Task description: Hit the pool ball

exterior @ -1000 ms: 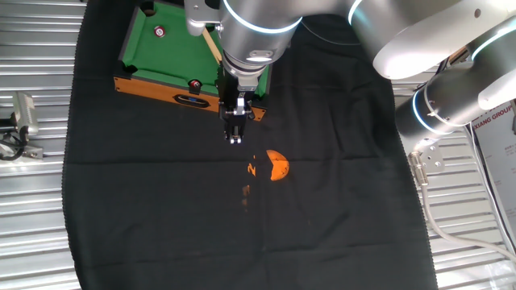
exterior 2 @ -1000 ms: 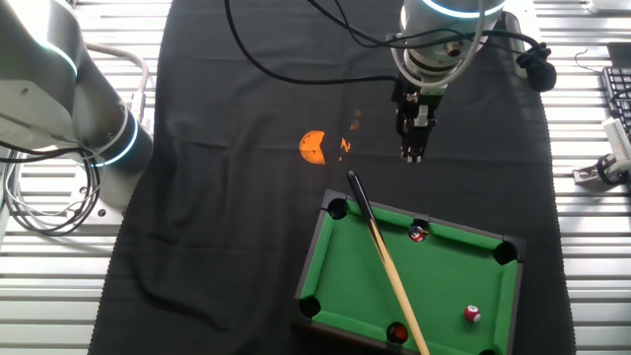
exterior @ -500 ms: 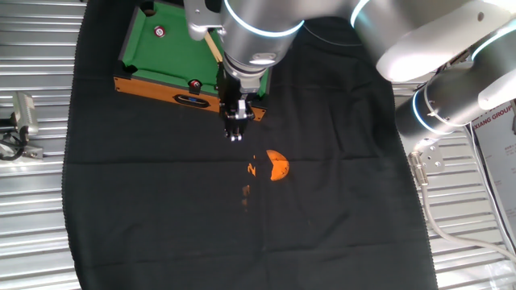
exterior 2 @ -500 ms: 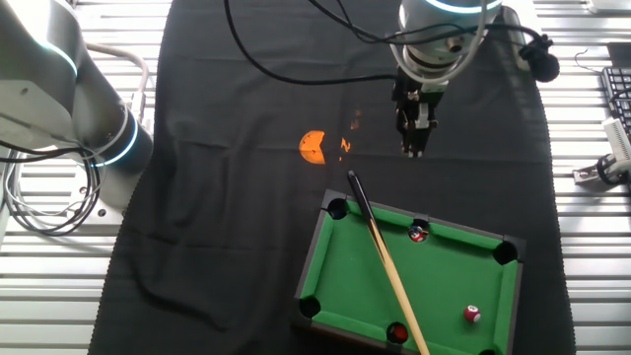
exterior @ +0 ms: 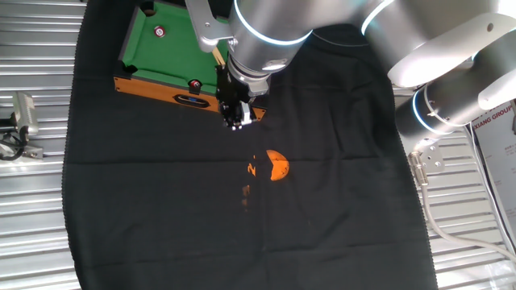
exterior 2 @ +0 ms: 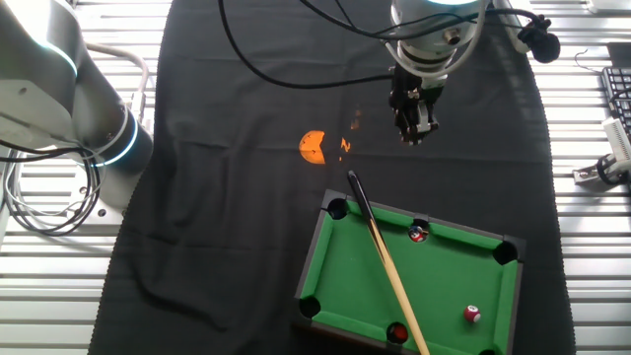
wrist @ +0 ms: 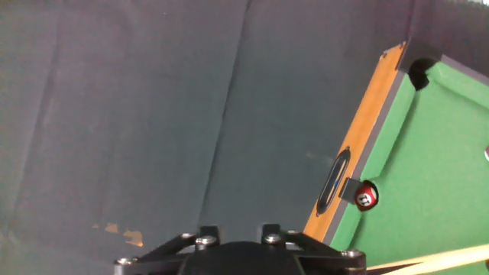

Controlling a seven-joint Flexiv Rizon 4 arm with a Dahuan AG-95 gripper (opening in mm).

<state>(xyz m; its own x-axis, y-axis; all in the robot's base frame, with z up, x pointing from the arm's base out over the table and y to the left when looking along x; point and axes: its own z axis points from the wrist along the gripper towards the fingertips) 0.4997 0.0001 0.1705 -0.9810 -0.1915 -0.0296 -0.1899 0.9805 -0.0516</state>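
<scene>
The black 2-finger gripper [exterior 2: 414, 133] was held empty, fingers apparently closed, above the black cloth [exterior 2: 246, 197]. The tiny bright red white-spotted pool ball [exterior 2: 472, 314] lay on the green toy table [exterior 2: 444, 281]; approach to the wooden cue [exterior 2: 389, 271] seemed next.

A silver robot arm reaches down over a black cloth [exterior: 242, 209]. Its gripper [exterior: 236, 121] hangs just off the near edge of a small green pool table [exterior: 165, 48]. A tiny red pool ball [exterior: 160, 32] sits on the felt. An orange shape [exterior: 277, 165] lies on the cloth.
</scene>
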